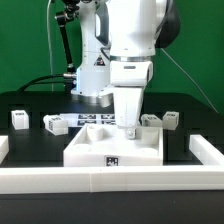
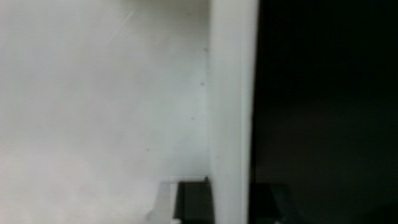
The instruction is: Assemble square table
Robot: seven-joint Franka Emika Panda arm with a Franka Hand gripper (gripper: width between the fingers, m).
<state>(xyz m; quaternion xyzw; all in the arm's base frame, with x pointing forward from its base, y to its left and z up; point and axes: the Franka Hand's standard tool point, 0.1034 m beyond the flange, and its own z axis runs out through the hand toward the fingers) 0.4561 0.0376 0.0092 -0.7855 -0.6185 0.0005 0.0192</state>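
Two-finger gripper [image 1: 128, 128] points straight down, jaws clamped on a thin wall of the large white plastic square slab [image 1: 85, 150] directly beneath.

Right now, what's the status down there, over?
Gripper shut, down at the square tabletop. Loose legs lie beside it. Nothing seen in the way.

Smooth matt white plastic slab [image 1: 85, 150] (black tabletop [image 1: 25, 100] matt)
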